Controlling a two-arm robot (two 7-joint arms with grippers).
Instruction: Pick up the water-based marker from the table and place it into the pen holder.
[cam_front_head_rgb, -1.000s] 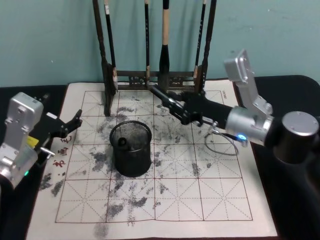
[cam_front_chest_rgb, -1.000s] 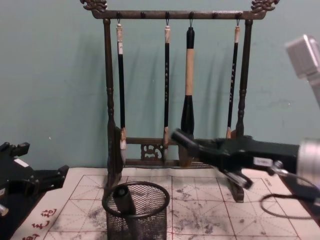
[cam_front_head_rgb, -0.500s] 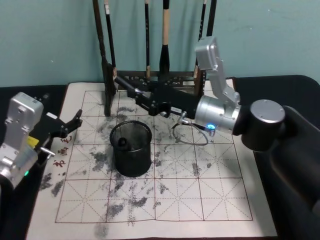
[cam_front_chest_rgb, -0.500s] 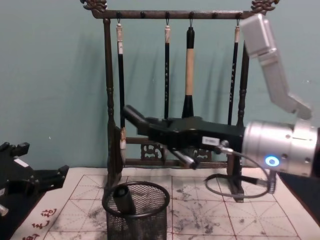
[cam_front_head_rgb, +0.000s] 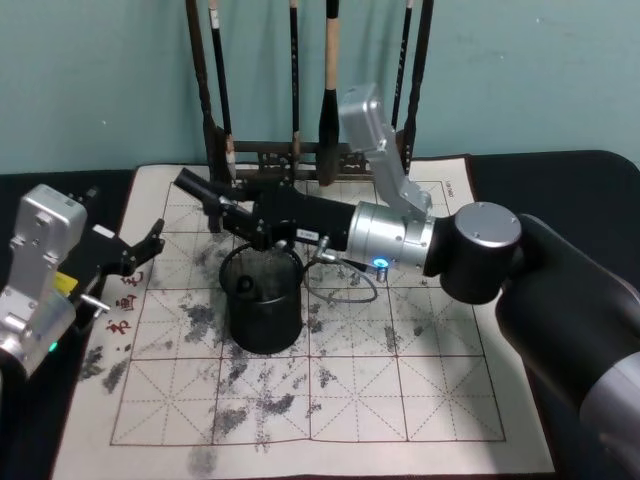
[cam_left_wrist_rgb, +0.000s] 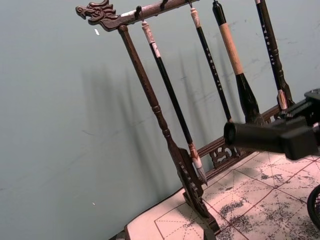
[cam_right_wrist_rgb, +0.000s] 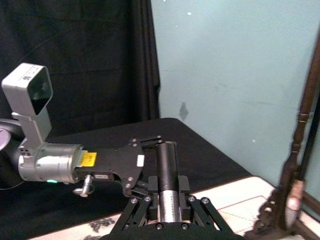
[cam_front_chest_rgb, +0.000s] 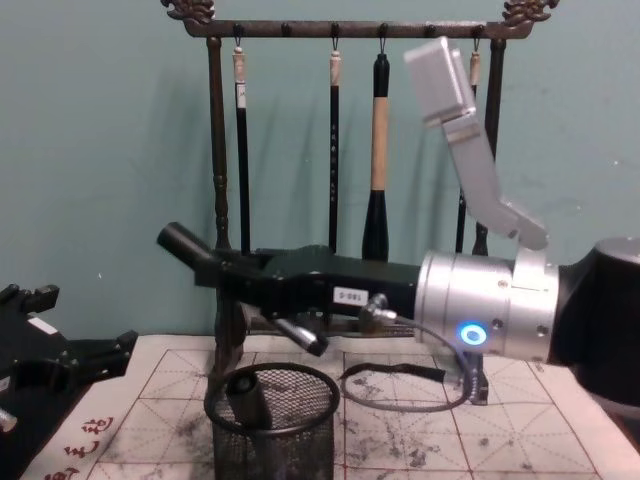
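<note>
right fingers: clamped on the water-based marker (cam_right_wrist_rgb: 166, 165), one each side of the silver barrel, black cap poking out past the tips
right gripper (cam_front_chest_rgb: 228, 272): hangs in the air, reaching across toward the robot's left
pen holder (cam_front_chest_rgb: 272, 432): just below the fingers and a bit behind the tips, standing on the gridded mat (cam_front_head_rgb: 400, 380)
inside the holder: a dark stubby cylinder (cam_front_chest_rgb: 246, 397), leaning on the rim
brush rack (cam_front_chest_rgb: 215, 150): right behind the fingers, brushes hanging
left gripper (cam_front_head_rgb: 135, 252): off past the marker's cap at the mat's edge, fingers apart, holding nothing
</note>
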